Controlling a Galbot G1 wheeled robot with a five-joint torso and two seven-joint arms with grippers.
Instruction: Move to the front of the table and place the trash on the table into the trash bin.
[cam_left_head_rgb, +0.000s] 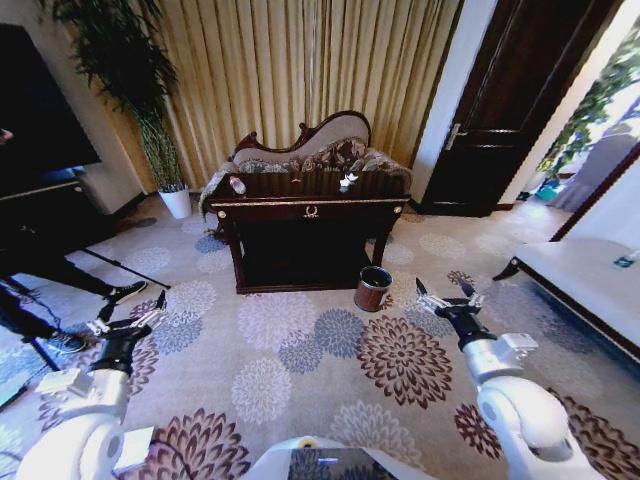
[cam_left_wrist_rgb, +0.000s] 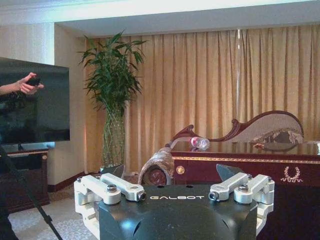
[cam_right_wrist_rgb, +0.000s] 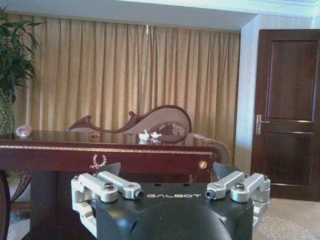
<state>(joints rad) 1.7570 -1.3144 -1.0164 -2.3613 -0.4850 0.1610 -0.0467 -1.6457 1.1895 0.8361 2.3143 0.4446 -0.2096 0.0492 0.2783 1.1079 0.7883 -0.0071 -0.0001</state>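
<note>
Both grippers are held out level in front of the robot in the head view, the left gripper (cam_left_head_rgb: 130, 322) and the right gripper (cam_left_head_rgb: 447, 294), each with its fingers spread apart and gripping nothing, probably because the robot is standing well back from the table (cam_left_head_rgb: 310, 211) and cannot reach it from here. White paper trash (cam_left_head_rgb: 348, 180) is lying on the tabletop toward its right end, and the trash bin (cam_left_head_rgb: 373, 288) is sitting on the carpet just beside the table's right front leg, handy for a short drop.

Left wrist view: the left gripper (cam_left_wrist_rgb: 180, 187) is gaping, with a bottle (cam_left_wrist_rgb: 200, 143) lying on the table (cam_left_wrist_rgb: 240, 165); a small scrap further along the top is too faint to name.

Right wrist view: the right gripper (cam_right_wrist_rgb: 172, 187) is likewise parted, the white trash (cam_right_wrist_rgb: 149, 135) is showing toward the table's (cam_right_wrist_rgb: 115, 150) right end, an orange scrap (cam_right_wrist_rgb: 94, 135) beside it is hard to make out, and the bin is hidden below.
</note>
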